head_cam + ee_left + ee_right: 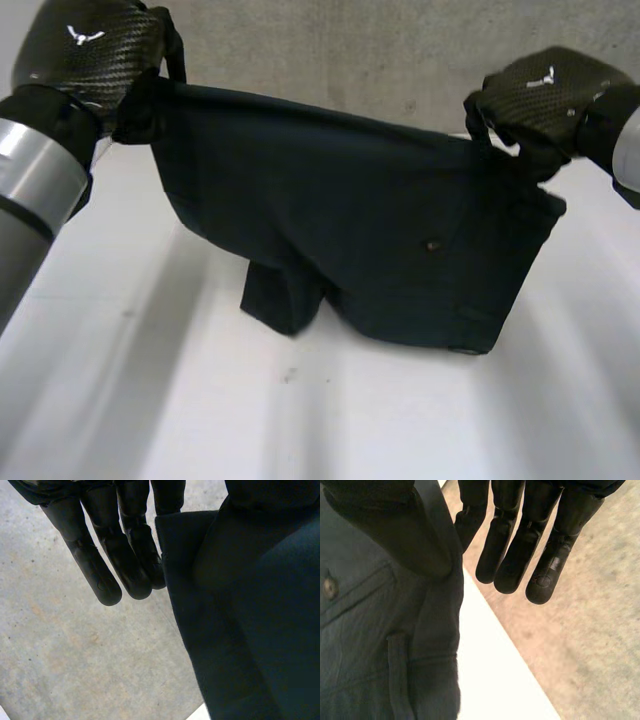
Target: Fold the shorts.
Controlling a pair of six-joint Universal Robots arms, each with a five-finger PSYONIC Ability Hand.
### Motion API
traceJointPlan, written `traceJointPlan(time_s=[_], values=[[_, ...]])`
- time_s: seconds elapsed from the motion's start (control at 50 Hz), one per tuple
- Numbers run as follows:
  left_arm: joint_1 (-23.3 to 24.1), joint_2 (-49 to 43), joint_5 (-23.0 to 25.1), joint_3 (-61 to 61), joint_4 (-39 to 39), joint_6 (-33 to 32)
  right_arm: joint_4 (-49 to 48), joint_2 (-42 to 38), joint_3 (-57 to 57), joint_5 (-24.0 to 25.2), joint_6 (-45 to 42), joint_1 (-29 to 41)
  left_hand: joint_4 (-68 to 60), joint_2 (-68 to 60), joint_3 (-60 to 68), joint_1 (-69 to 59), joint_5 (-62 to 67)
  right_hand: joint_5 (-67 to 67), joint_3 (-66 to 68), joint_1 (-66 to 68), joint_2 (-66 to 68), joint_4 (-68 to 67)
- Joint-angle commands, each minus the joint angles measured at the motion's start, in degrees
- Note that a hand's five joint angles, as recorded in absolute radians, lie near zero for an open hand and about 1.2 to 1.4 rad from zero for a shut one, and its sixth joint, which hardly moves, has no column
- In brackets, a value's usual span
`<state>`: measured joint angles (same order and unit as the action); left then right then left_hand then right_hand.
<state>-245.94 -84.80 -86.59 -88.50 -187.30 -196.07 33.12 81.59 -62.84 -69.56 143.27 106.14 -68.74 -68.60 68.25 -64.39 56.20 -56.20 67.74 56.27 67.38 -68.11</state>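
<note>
Dark navy shorts [380, 230] hang stretched between my two hands above the white table [150, 400]; the cloth hangs clear of the table. My left hand [85, 50] grips one upper corner, my right hand [545, 95] the other, by a buttoned pocket [432, 244]. In the left wrist view the cloth [250, 630] hangs beside the straight fingers [100, 570], pinched at the thumb side. In the right wrist view the thumb [395, 535] presses the waistband edge of the shorts [365, 640] towards the straight fingers [545, 570]. A belt loop and the button [328, 587] show there.
A grey concrete wall [400, 60] rises behind the table's far edge. Concrete floor [75, 655] lies beyond the table. Bare white tabletop spreads in front of the hanging shorts.
</note>
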Motion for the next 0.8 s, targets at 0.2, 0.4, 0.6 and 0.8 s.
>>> traceJointPlan(time_s=[0.2,0.4,0.6,0.8], values=[[-0.24,-18.28,-0.68,-3.09,2.11,-1.33,-1.65,-16.54,-4.22,0.3,6.56,3.9,-11.26,-11.4,11.75,-15.61,13.8,-0.82,-0.72,10.75,-0.35,1.09],[0.28,-18.82,-0.68,-2.29,2.11,-1.51,-5.17,-17.35,-6.68,2.85,25.74,-0.49,-11.26,-11.4,11.75,-15.61,13.8,35.24,-36.78,-25.31,-36.41,37.15],[0.37,-17.07,-0.68,-3.69,2.29,-1.51,-5.7,-15.14,-8.18,2.68,26.36,-4.8,-11.26,-11.4,11.75,-15.61,13.8,43.16,-44.7,-33.24,-44.34,45.08],[0.2,-17.41,-0.59,-3.96,2.2,-1.6,-5.08,-17.51,-5.37,2.68,26.62,-4.98,-11.26,-11.4,11.75,-15.61,13.8,43.17,-44.71,-33.24,-44.34,45.08]])
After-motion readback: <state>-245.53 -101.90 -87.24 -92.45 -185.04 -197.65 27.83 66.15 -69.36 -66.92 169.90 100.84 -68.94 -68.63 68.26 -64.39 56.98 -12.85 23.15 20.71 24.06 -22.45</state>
